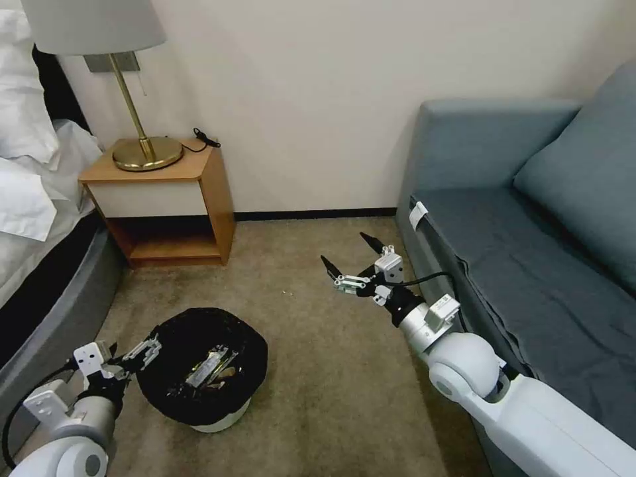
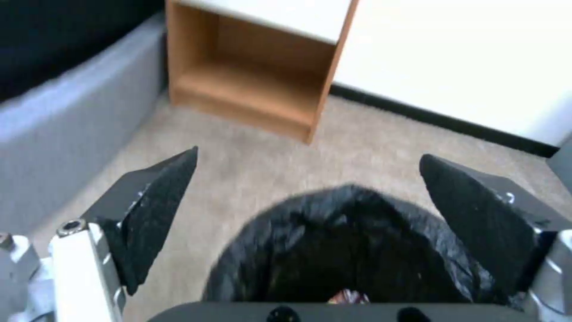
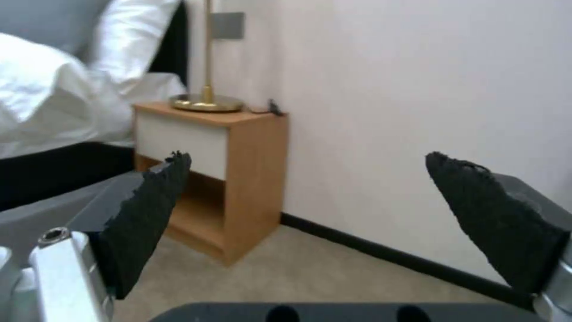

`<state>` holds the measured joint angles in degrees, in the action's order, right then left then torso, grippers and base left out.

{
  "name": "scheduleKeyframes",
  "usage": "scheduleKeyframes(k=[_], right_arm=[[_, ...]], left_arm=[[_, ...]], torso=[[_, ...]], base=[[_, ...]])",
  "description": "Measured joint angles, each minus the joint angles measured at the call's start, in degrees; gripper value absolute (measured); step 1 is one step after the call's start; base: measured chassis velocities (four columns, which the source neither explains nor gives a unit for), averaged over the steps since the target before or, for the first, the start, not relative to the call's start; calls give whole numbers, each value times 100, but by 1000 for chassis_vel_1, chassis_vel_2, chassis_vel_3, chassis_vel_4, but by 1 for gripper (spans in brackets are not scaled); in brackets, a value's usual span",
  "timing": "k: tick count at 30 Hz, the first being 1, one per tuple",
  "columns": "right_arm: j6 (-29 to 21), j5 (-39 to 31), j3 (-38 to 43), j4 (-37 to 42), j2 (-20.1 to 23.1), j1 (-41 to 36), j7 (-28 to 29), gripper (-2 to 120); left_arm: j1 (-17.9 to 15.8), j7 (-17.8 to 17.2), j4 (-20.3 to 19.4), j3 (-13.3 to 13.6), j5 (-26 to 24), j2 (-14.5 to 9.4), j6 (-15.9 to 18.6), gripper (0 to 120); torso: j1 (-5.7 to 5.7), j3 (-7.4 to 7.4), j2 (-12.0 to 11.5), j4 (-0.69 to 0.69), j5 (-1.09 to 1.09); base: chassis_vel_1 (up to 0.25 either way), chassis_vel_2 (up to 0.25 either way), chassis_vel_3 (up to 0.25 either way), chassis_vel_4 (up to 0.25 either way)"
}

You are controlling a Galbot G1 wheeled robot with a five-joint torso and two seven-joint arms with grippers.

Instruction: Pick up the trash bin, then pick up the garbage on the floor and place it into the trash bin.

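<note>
The trash bin point(image 1: 202, 377) stands on the carpet point(image 1: 331, 371) at about seven o'clock in the head view, its white body mostly hidden under the black bag. Shiny wrappers point(image 1: 212, 368) lie inside, too small to identify; no writing is readable. The left hand point(image 1: 136, 351), released, sits at the bin's nine o'clock rim. The right hand point(image 1: 351, 258), spread wide, hangs above bare carpet near the sofa point(image 1: 530, 265).
</note>
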<state>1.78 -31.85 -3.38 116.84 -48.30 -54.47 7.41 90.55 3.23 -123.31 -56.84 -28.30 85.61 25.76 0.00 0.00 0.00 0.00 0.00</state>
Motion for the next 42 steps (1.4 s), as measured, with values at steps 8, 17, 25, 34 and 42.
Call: scheduleKeyframes(k=[8,17,25,34,42], right_arm=[[-364,163,480,323,-176,-362,470,100],[-532,525,1425,686,-743,-1241,779,100],[-387,870,1577,834,-988,-1603,715,100],[101,1671,1984,1003,-1707,-2195,377,100],[337,2277,2333,1103,-2375,-2606,321,100]], left_arm=[[185,556,53,52,486,-254,-965,100],[231,1287,29,235,1050,-286,-1509,100],[245,1407,-83,253,1169,-259,-1689,100],[268,1403,-165,390,1382,-265,-1897,100],[127,1333,-72,638,1465,-329,-1911,100]], torso=[[0,0,0,0,0],[0,0,0,-1,0],[0,0,0,0,0],[0,0,0,0,0],[0,0,0,0,0]], base=[[0,0,0,0],[0,0,0,0],[0,0,0,0],[0,0,0,0],[0,0,0,0]])
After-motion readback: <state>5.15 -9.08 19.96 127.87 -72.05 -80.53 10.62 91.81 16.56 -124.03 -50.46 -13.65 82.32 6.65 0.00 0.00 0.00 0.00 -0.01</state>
